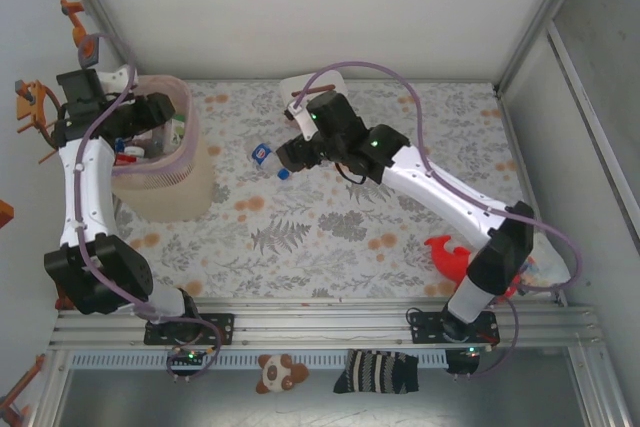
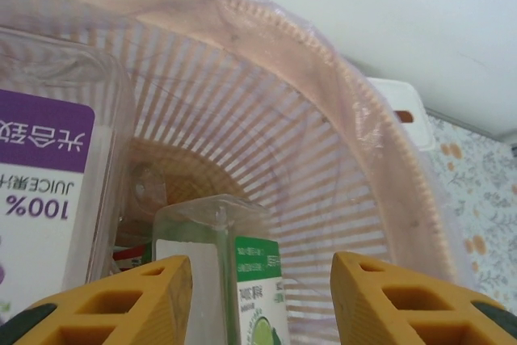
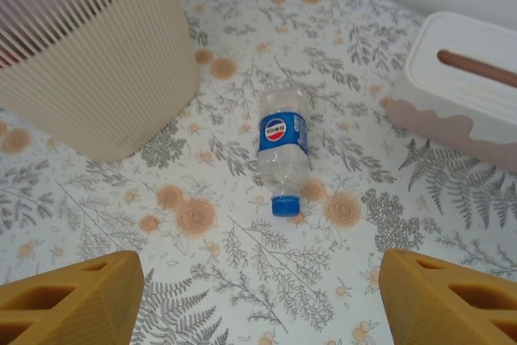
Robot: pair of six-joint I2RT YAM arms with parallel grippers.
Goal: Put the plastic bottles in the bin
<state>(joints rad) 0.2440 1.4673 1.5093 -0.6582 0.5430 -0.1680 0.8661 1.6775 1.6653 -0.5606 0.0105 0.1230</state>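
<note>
now | bin (image 2: 323, 159): bottles (image 2: 48, 191) inside | left gripper (image 2: 260, 268) released over it | right gripper (image 3: 260, 258) released above blue-capped bottle (image 3: 283, 147)

"100% JUICE" on purple-labelled bottle (image 2: 48, 175), upside down

a bottle (image 3: 283, 147) lies on the table (image 3: 242, 272) right of the bin (image 3: 97, 62), tissue box (image 3: 464, 70) behind it.

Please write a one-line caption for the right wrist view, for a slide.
Open right gripper facing a blue-capped bottle lying between the bin and a tissue box.
</note>
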